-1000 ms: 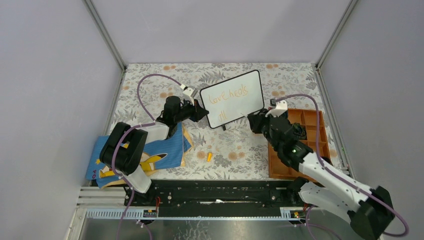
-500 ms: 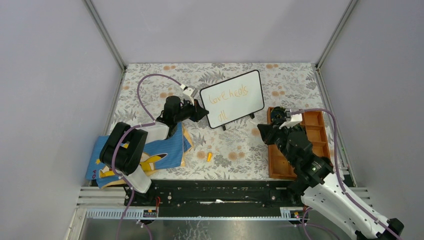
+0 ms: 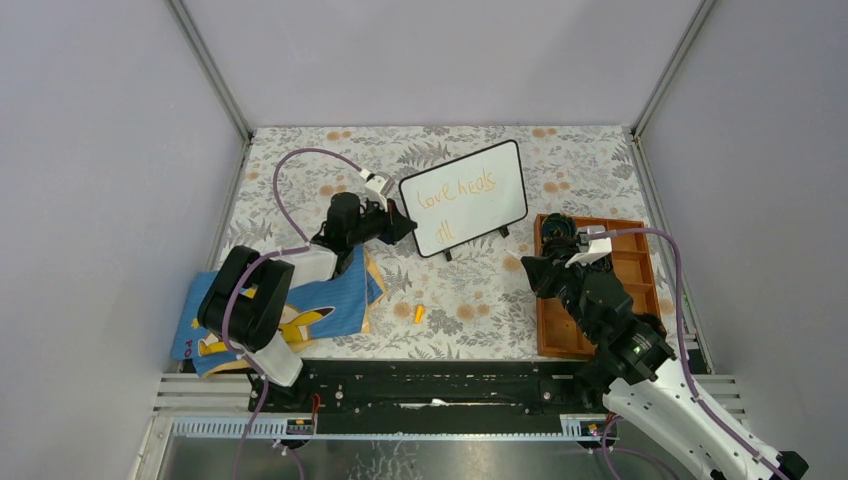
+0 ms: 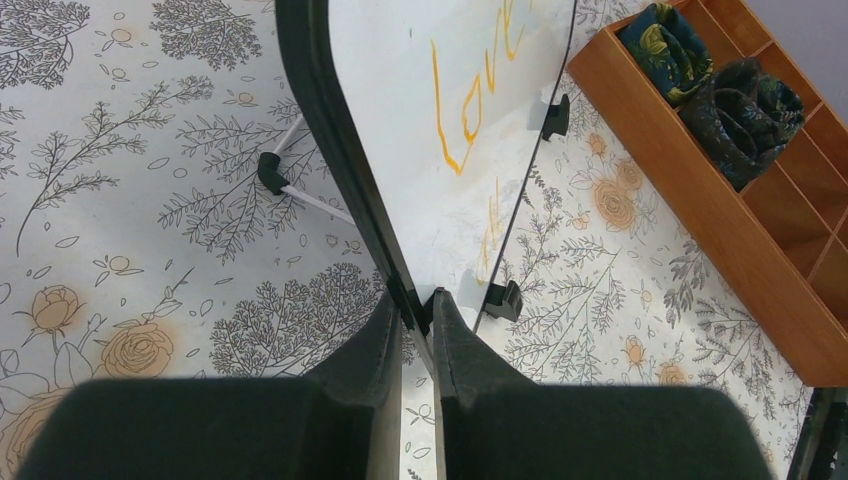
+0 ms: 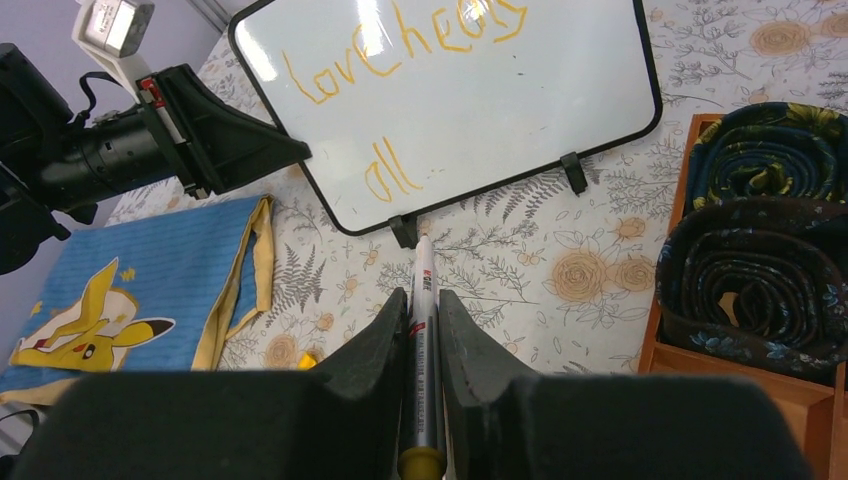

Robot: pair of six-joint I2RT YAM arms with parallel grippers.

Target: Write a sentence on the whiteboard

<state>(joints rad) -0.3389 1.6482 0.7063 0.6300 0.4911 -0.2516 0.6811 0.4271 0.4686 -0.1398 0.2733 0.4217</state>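
Observation:
The whiteboard [image 3: 478, 215] stands tilted on its small black feet at the middle of the table. The sentence [image 3: 455, 191] on it reads "love heals all" in orange cursive. My left gripper [image 3: 401, 226] is shut on the board's left frame edge; in the left wrist view its fingers [image 4: 418, 305] pinch the black frame of the whiteboard [image 4: 400, 120]. My right gripper [image 3: 530, 268] hangs in front of the board's right part, shut on a marker [image 5: 424, 330]. The marker's tip points at the whiteboard [image 5: 520, 110], below the sentence [image 5: 400, 45], and stays clear of it.
A wooden compartment tray [image 3: 632, 255] with rolled dark cloths [image 3: 560, 228] sits right of my right gripper. A blue cartoon-printed cloth [image 3: 300, 305] lies at the left under my left arm. A small orange cap [image 3: 419, 313] lies on the floral table cover.
My right arm has drawn back from the whiteboard toward the near right. The left gripper and the board have not moved.

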